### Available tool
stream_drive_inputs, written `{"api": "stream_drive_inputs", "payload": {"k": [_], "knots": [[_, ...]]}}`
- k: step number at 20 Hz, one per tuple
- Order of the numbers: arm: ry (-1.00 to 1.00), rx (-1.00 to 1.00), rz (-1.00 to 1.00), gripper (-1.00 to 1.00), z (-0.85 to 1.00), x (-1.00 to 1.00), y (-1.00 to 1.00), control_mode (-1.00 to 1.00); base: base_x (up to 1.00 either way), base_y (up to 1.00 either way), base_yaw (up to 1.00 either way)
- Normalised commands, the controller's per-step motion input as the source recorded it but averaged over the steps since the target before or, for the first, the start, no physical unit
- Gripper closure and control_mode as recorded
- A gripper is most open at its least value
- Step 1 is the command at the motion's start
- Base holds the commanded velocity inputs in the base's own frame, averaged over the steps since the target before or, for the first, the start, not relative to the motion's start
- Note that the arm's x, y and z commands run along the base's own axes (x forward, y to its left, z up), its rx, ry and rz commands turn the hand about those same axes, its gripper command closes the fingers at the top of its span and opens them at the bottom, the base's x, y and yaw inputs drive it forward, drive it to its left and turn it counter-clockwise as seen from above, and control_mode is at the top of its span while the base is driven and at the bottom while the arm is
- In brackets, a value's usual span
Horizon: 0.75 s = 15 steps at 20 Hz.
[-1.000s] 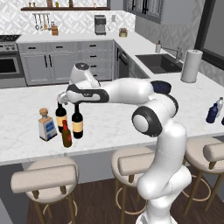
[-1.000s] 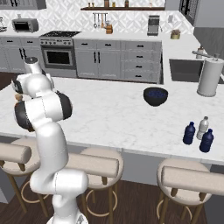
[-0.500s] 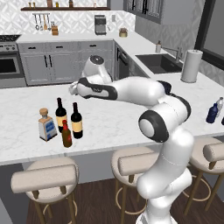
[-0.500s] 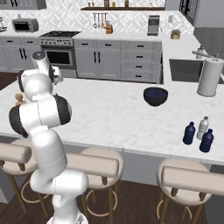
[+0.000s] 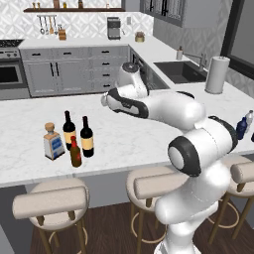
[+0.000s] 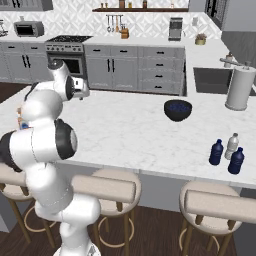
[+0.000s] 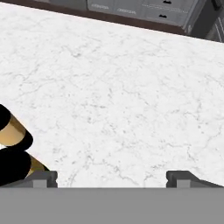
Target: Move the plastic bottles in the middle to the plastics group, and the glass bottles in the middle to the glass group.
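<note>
Marble counter point(image 5: 129, 134) runs under your gripper point(image 7: 111, 177), whose two tips sit wide apart at the bottom of the hand view with bare stone between them, so you are holding nothing. In the left base view the hand point(image 5: 110, 97) hangs above the counter, up and to the right of the glass group, which reads as a lift clear of the bottles so nothing gets knocked.

Just beside it stand two wine bottles point(image 5: 87, 138), the brown bottle point(image 5: 75, 152) in front of them and the squat bottle point(image 5: 52, 142) at their left, all upright and close together: the glass looks sorted.

Far along the counter, near the paper towel roll point(image 6: 239, 88), you have the pale bottle point(image 6: 231, 146) with two blue bottles point(image 6: 216, 152) beside it. Whether they touch is hard to tell at this size. A dark bowl point(image 6: 178, 110) sits mid-counter, well apart from both groups.
</note>
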Motion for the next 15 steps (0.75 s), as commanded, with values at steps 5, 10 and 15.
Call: {"api": "stream_drive_inputs", "payload": {"k": [5,10,15], "knots": [[-0.11,0.0,-0.13,-1.0,0.01,-0.97,-0.63,-1.0,0.0,0.0,0.0],[-0.02,0.0,-0.15,-1.0,0.06,-1.0,-0.52,-1.0,0.0,0.0,0.0],[0.0,0.02,-0.14,-1.0,0.08,-1.0,-0.49,-1.0,0.0,0.0,0.0]]}}
